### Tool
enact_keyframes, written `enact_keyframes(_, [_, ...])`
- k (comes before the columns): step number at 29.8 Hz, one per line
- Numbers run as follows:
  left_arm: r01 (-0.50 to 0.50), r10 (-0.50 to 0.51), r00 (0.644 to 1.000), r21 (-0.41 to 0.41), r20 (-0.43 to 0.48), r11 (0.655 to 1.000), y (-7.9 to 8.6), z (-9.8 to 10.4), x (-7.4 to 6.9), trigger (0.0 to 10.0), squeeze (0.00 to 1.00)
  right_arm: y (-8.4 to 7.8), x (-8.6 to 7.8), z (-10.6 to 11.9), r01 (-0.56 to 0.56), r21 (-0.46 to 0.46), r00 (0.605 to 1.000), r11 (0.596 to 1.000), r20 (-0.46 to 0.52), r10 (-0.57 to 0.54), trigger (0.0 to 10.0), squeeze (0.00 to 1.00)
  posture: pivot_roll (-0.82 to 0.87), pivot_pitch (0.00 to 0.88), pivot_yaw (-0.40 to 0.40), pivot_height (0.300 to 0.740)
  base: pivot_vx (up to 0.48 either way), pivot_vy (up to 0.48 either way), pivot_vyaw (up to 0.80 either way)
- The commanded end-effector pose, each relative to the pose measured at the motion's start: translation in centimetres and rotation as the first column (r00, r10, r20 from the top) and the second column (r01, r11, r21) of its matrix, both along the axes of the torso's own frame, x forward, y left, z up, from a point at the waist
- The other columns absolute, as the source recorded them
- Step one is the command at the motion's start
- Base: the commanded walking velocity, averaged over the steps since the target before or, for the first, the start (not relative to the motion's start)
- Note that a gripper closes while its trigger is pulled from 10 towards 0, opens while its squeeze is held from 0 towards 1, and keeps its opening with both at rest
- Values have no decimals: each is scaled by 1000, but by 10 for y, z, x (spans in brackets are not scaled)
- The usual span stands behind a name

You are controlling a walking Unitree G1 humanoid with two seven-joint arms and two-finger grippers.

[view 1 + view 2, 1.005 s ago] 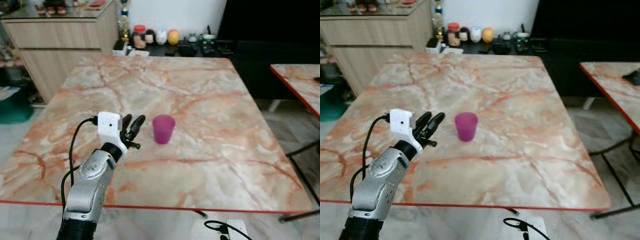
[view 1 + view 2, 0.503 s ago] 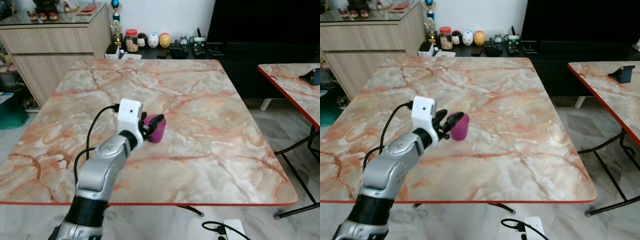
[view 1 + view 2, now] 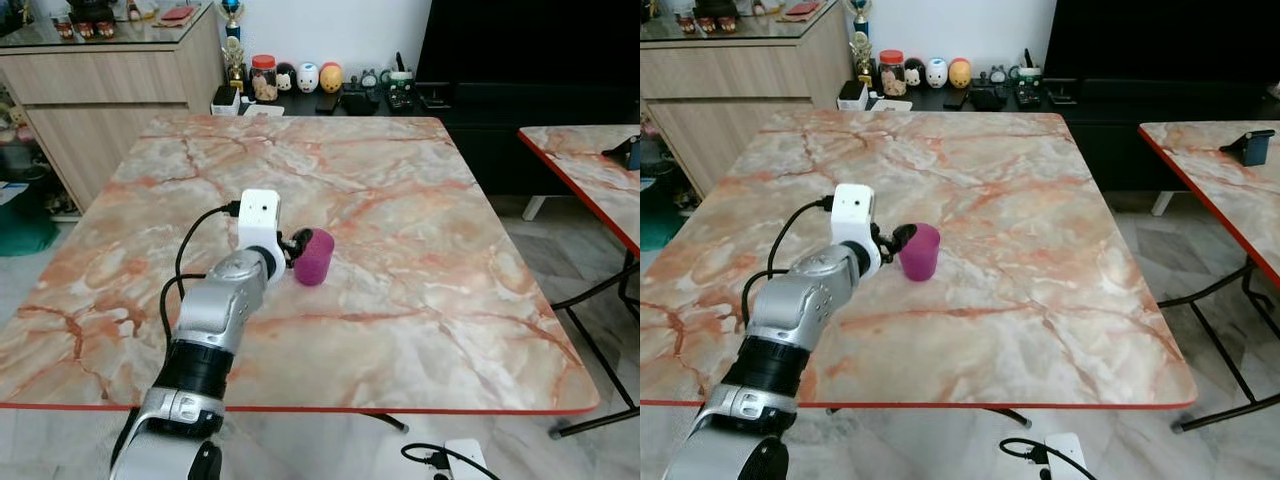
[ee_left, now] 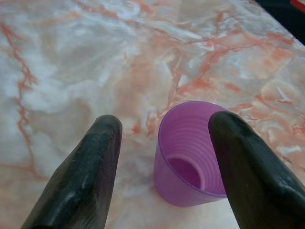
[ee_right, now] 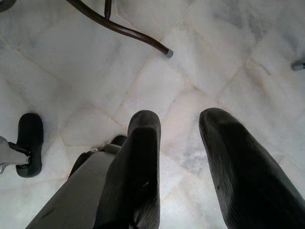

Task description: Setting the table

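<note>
Left gripper (image 4: pixel 162 157) at the marble table (image 3: pixel 420 250) centre, fingers spread wide, one finger (image 4: pixel 83 176) clear of the purple cup (image 3: pixel 313 257), the other at its rim; contact can't be told. Cup stands upright at the gripper's 3 o'clock, nothing gripped. Right gripper (image 5: pixel 178 157) hangs idle over the floor, fingers parted, empty.
</note>
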State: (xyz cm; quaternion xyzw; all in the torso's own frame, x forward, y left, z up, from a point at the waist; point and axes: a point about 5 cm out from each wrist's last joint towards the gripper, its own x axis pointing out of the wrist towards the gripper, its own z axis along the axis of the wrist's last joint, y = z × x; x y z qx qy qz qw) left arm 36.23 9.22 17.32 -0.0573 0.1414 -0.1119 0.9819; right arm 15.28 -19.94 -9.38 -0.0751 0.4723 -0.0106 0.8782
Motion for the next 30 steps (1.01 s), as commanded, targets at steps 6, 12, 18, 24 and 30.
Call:
enact_keyframes(6, [6,-6,1000,-22,-6,1000,-9,6,8,10000,0,0,0,0,0,2,1000,1000,-5,0,10000,0,128,0,-32,715,0,0,0])
enact_keyframes(12, [6,-6,1000,-2,-4,1000,-12,7,11,10000,0,1,0,0,-1,5,1000,1000,-5,1,10000,0,124,0,-29,715,0,0,0])
enact_keyframes(18, [-1,1,1000,24,0,1000,-12,7,12,10000,0,1,0,0,-1,6,1000,1000,-7,2,10000,0,124,0,-29,715,0,0,0])
enact_keyframes(24, [-7,7,1000,53,3,999,-12,5,13,10000,0,1,-1,-1,-1,10,1000,1000,-9,1,10000,0,122,0,-27,715,0,0,0])
enact_keyframes(30, [-14,13,1000,72,6,997,-11,4,14,10000,0,1,-1,-1,0,9,1000,1000,-10,0,10000,0,122,0,-27,715,0,0,0])
